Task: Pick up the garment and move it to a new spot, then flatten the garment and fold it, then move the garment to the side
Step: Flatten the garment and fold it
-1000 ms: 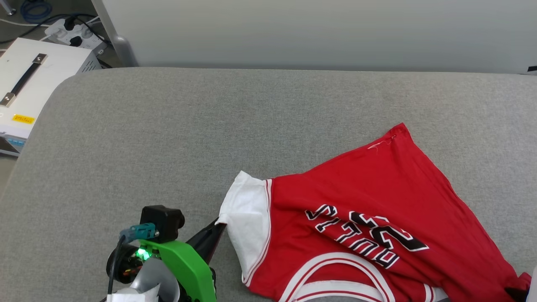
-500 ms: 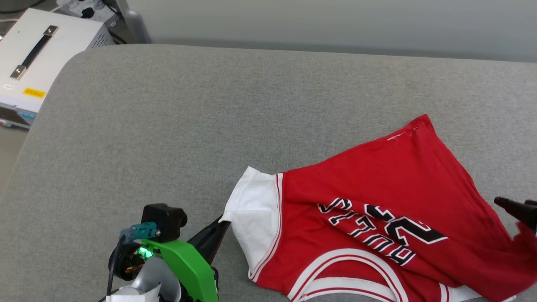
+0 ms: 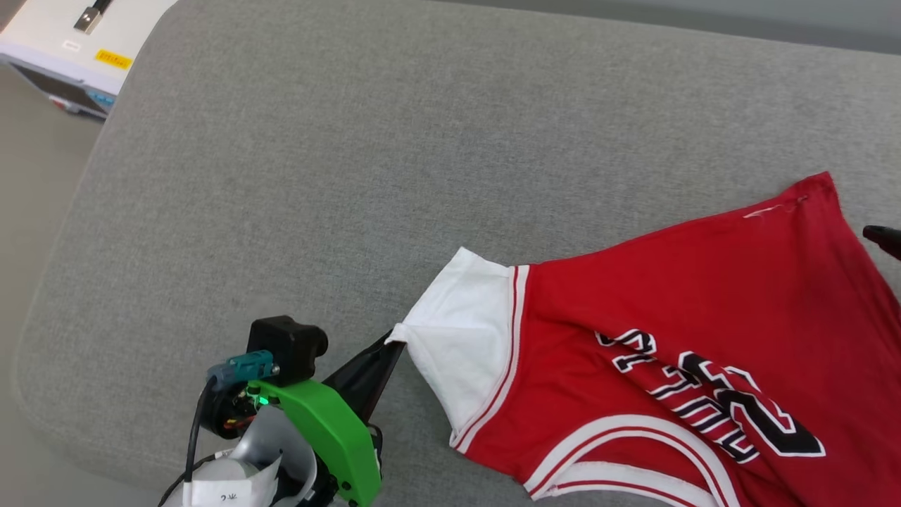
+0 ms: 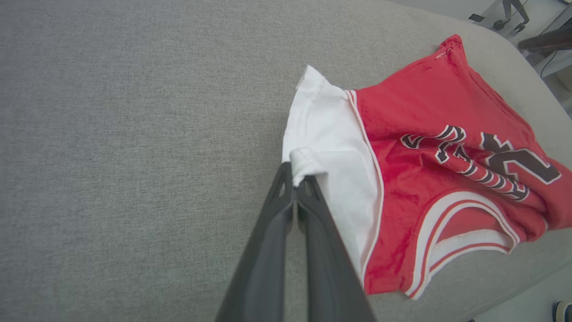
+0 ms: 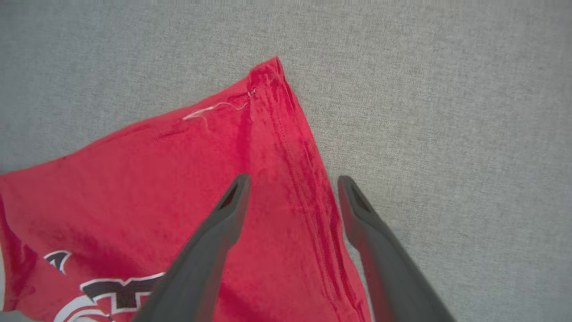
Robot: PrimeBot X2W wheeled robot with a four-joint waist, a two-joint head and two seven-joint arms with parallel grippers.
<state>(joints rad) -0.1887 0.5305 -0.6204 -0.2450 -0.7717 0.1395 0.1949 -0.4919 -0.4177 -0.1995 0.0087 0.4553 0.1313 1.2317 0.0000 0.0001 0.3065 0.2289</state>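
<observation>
Garment [image 3: 669, 296] lies rumpled, lettering up, at the near right of the grey counter [image 3: 352, 176]. Change: the right tool [image 5: 292, 183] has released the red fabric and now hangs spread over the side hem, just short of the far hem corner [image 5: 268, 71]. Judgement: relocation done, flattening starting. The left tool [image 4: 298, 179], arm low, is still pressed together, pinching the tip of the white sleeve [image 3: 468, 338].

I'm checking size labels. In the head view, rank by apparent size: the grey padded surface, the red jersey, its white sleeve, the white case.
1. grey padded surface.
2. red jersey, partly cropped.
3. white sleeve and white case look about alike; the case is cropped and farther off, so I leave them unranked.
</observation>
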